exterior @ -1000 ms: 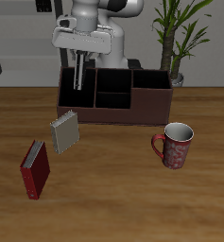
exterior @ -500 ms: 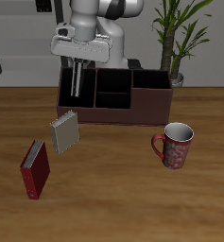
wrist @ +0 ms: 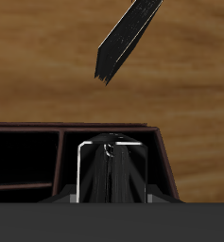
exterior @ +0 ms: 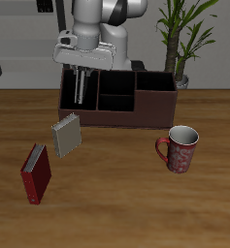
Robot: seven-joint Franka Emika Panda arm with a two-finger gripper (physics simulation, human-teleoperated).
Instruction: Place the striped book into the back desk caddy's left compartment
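Note:
The striped book (exterior: pixel 81 87) hangs upright from my gripper (exterior: pixel 82 72), which is shut on its upper end. Its lower part stands inside the left compartment (exterior: pixel 68 98), the black-lined end section of the dark maroon back desk caddy (exterior: pixel 136 117). In the wrist view the book (wrist: pixel 112 175) shows edge-on, black with a white outline, between that section's walls (wrist: pixel 158 161). I cannot tell whether it touches the floor of the section.
A plain grey book (exterior: pixel 66 135) and a dark red book (exterior: pixel 36 174) lie in front of the caddy. A red patterned mug (exterior: pixel 180 148) stands toward the front. A potted plant (exterior: pixel 180 39) stands behind the caddy. A thin dark slanted shape (wrist: pixel 123 43) shows over the table in the wrist view.
My gripper has come down with the striped book, and the book now reaches deeper into the caddy's end section. Nothing else has moved.

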